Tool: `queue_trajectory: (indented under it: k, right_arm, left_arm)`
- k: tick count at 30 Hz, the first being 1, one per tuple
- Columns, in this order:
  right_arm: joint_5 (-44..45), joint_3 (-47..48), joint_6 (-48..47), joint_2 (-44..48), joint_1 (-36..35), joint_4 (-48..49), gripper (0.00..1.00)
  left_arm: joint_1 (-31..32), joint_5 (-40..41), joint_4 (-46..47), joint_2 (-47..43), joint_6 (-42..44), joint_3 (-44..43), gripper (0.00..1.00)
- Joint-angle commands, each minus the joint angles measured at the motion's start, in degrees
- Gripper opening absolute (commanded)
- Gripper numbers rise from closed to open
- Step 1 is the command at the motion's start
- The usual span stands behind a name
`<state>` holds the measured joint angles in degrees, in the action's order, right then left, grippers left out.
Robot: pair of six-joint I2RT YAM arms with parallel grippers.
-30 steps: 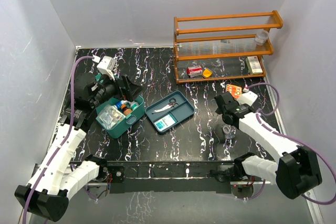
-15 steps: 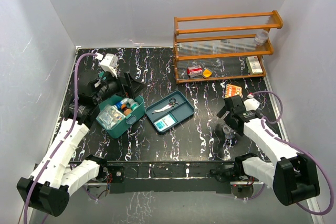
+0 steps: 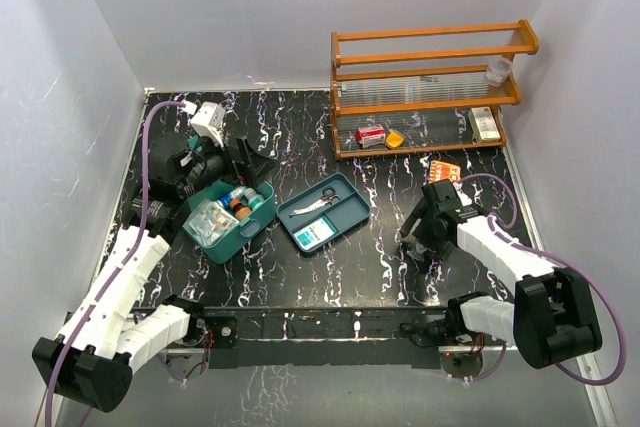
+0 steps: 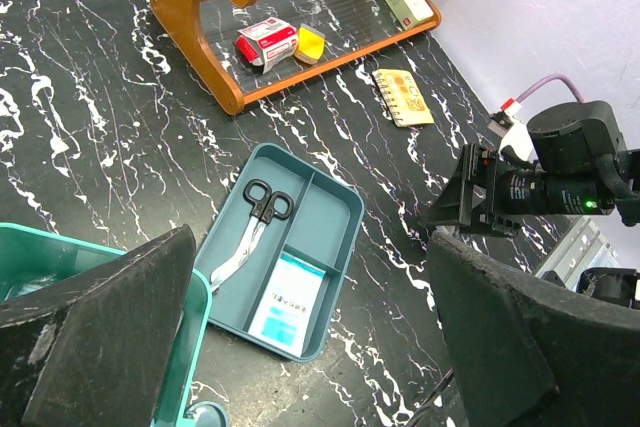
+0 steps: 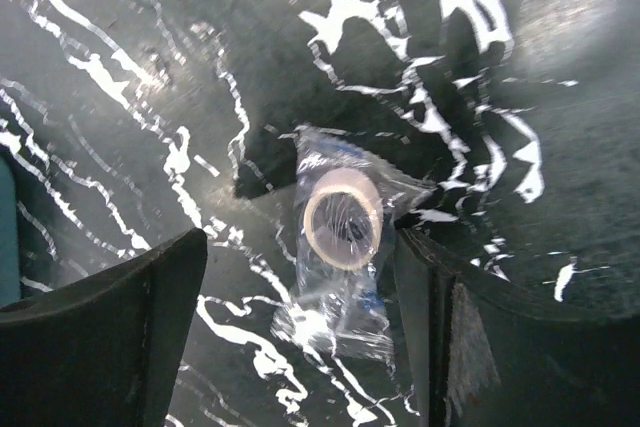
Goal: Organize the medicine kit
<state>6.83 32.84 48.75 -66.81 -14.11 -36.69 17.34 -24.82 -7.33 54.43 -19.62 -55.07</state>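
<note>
Left half of the table [image 3: 385,252]: the medicine kit [image 3: 252,230] sits here, open on top and turned corner-on to the arms, well apart from the rack.
kit contents: a clear packet and a few small bottles packed in tight. Labels are way too small to read.
left gripper [image 3: 250,161]: hangs just over the kit's far end with its jaws spread really wide and nothing in them. On the wrist view the kit's teal wall shows under one finger.
divided tray [image 4: 347,265]: darker blue-teal, just beside the kit on its right, with a small gap between them.
tray contents: scissors [image 4: 255,227] lie in the long compartment with the black handles toward the rack. A white packet [image 4: 286,299] with blue-green print is in the nearer of the two small compartments.
right gripper [image 3: 416,245]: points straight down at the table on the right front side. Its jaws are partly apart, one finger on each side of the tape bag, and it's not gripping anything.
tape roll [image 5: 342,217]: pale roll inside a clear plastic bag, lying flat on the black marble between those fingers. The bag's edge is right up against one finger, and I honestly can't tell if it touches.
orange booklet [image 3: 447,170]: flat on the table between the right gripper and the rack.
rack [image 3: 430,47]: orange wood, at the back right. A red-and-white box [image 3: 371,134] and a small yellow thing [image 3: 395,138] sit on the bottom shelf, with a green-and-white box [image 3: 485,124] at its right end.
</note>
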Motion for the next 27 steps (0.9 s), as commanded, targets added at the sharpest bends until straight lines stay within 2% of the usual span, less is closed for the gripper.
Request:
queue_trajectory:
  k: [1, 10, 14, 20, 27]
  right_arm:
    - [-7.36, 2.31, -1.26, 0.25, 0.21, 2.29, 0.7]
    - [6.94, 4.35, -2.7, -4.04, 0.05, -1.95, 0.54]
    - [6.37, 4.49, -2.84, -5.25, 0.09, -0.5, 0.47]
    - [3.75, 4.22, -3.42, -6.49, -0.01, 1.7, 0.3]
    - [2.78, 6.69, -2.6, -3.68, -2.07, 1.84, 0.29]
  left_arm:
    - [-0.15, 0.32, 0.83, -0.88, 0.56, -1.01, 0.98]
    - [-0.12, 1.22, 0.35, -1.19, 0.93, -0.84, 0.98]
    - [-0.16, 1.61, -0.05, -1.4, 1.16, -0.92, 0.98]
    - [-0.16, 2.14, -0.31, -1.84, 1.16, -0.92, 0.98]
    - [-0.19, 2.03, -0.32, -2.06, 0.86, -0.79, 0.98]
